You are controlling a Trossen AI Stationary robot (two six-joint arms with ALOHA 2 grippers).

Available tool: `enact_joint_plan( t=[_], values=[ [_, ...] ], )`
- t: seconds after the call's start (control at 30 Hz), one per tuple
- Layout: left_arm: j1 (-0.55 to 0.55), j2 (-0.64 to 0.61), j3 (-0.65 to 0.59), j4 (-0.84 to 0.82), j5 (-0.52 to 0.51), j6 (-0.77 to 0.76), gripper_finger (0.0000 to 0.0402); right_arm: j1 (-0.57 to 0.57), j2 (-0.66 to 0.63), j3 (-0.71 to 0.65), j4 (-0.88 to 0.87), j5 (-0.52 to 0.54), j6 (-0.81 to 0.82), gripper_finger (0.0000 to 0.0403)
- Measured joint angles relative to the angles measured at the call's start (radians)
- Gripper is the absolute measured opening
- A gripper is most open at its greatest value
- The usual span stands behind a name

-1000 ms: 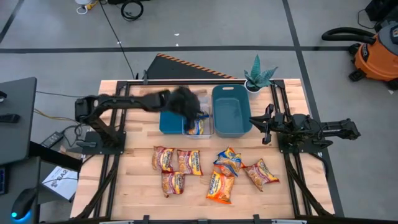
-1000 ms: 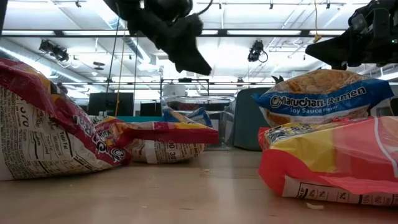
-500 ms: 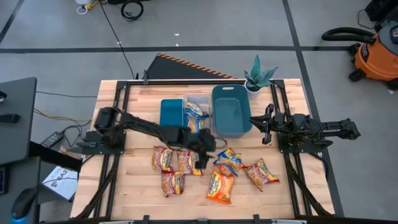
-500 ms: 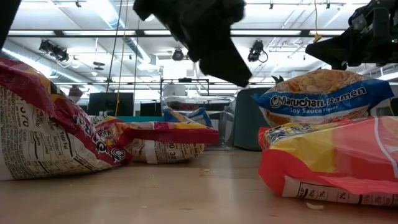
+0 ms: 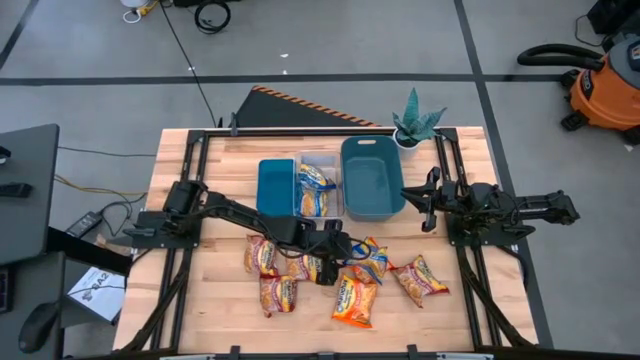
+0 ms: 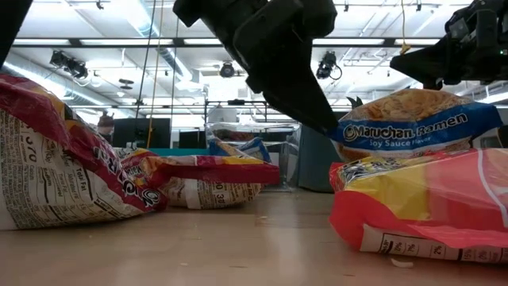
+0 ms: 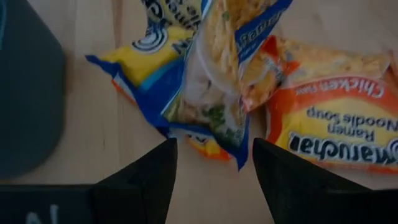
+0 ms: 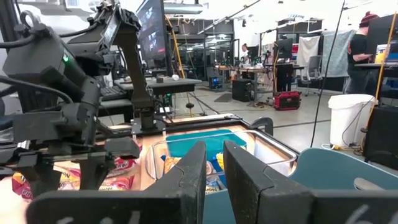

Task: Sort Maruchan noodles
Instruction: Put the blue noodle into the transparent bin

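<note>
The Maruchan noodles (image 5: 300,260) lie scattered on the table (image 5: 220,310), with some already in the clear bin (image 5: 318,190). The left gripper (image 7: 211,165) hovers with fingers about half open over a blue-and-yellow packet (image 7: 211,87), seemingly about to pick it up. Next it likely must descend and close. The right gripper (image 8: 210,171), fingers narrowly apart, waits beside the teal bin (image 5: 372,180).

Three bins sit in a row at the back of the worktop (image 5: 200,300): a small bin (image 5: 276,186) on the left, a middle bin (image 5: 332,165) with noodle packets (image 5: 314,190) inside, a larger bin (image 5: 372,177) on the right. In front lie loose packets (image 5: 356,299), two clusters side by side. The left end effector (image 5: 345,252) hangs between those clusters, over a packet (image 7: 217,81). The right end effector (image 5: 412,198) sits at the worktop's right edge, beside the larger bin.
</note>
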Motion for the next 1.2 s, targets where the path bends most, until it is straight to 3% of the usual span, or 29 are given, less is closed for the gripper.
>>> enact_joint_plan(
  t=[0.27,0.63,1.2],
  values=[
    [-0.005,0.023,-0.002,0.006,0.034,-0.034,0.0177,0.000,0.000,0.000,-0.001,0.000,0.000,0.0061],
    [-0.003,0.038,-0.002,0.017,0.037,0.005,0.0013,0.000,0.001,0.000,0.000,0.000,0.000,0.0061],
    [0.094,-0.223,0.000,-0.057,0.045,0.111,0.0004,0.000,0.002,0.000,-0.001,0.000,0.000,0.0061]
  ],
)
